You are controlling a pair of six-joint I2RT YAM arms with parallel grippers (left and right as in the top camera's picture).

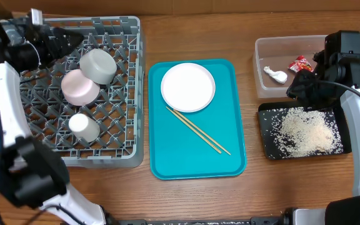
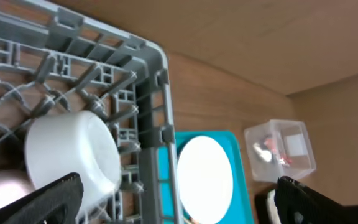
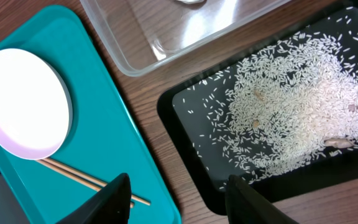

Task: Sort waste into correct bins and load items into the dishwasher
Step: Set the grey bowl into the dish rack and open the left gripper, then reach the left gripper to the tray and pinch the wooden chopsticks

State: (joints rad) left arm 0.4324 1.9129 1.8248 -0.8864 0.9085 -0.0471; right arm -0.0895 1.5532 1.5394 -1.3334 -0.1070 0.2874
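Note:
The grey dish rack (image 1: 127, 125) at the left holds a grey bowl (image 1: 99, 65), a pink bowl (image 1: 80, 87) and a small white cup (image 1: 84, 127). My left gripper (image 2: 179, 211) hangs wide open over the rack's far side, its left finger (image 2: 48, 199) beside the grey bowl (image 2: 73, 152), holding nothing. On the teal tray (image 1: 230, 150) lie the white plate (image 1: 187, 86) and chopsticks (image 1: 197, 130). The clear tub (image 1: 264, 53) contains the red wrapper (image 1: 302, 64) and white scrap (image 1: 275, 75). Rice (image 3: 291, 106) covers the black tray (image 3: 185, 112). My right gripper (image 3: 179, 205) is open and empty above the black tray's far edge, by the clear tub.
The teal tray's right rim (image 3: 135, 149) and the black tray's left edge flank the narrow wood strip (image 3: 166, 168). The rack's tall corner wall (image 2: 157, 93) stands between the bowls and the tray. Bare wood lies along the table's front.

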